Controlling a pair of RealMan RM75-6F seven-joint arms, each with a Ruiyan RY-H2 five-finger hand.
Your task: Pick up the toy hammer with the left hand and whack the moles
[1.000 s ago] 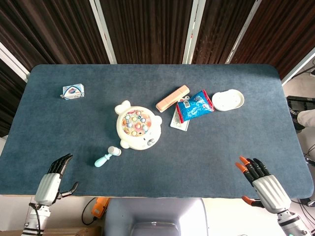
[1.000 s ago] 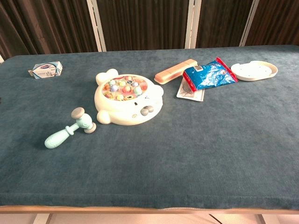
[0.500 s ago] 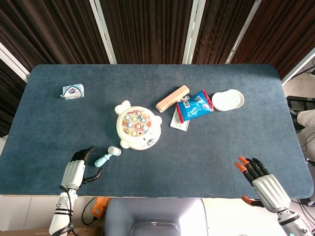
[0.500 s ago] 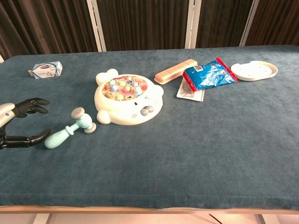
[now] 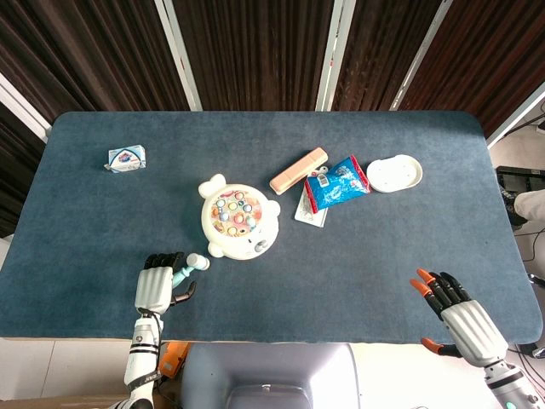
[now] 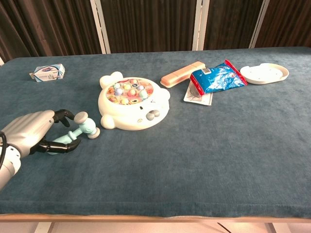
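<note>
1. The hammer (image 5: 189, 268) (image 6: 80, 129) lies flat on the table (image 5: 358, 273) (image 6: 194, 160), near the front edge on the left. Its grey-capped head points toward the mole game and its pale blue handle runs back toward the robot.
2. The left hand (image 5: 157, 285) (image 6: 30, 132) is over the handle. In the chest view the dark fingers (image 6: 63, 115) arch above the handle and the thumb lies low on the near side, so the handle sits between them (whether they actually press on it I cannot tell). The hammer rests on the cloth, not lifted.
3. The mole game (image 5: 238, 218) (image 6: 132, 102), a cream animal-shaped toy with coloured moles in its round top, sits just behind and to the right of the hammer head, close but apart from it.
4. The right hand (image 5: 456, 313) hovers at the front right corner of the table, well apart from everything, its orange-tipped fingers spread and holding nothing; only the head view shows it.
5. Farther back, right of the game: a peach-coloured bar (image 5: 299, 170) (image 6: 182, 74) lying at a slant, a blue snack bag (image 5: 338, 183) (image 6: 217, 77) resting partly on a white card (image 5: 310, 210) (image 6: 198, 94), and a white dish (image 5: 394, 174) (image 6: 265, 73) beside the bag.
6. A small blue and white box (image 5: 126, 158) (image 6: 47, 73) stands alone at the far left.
</note>
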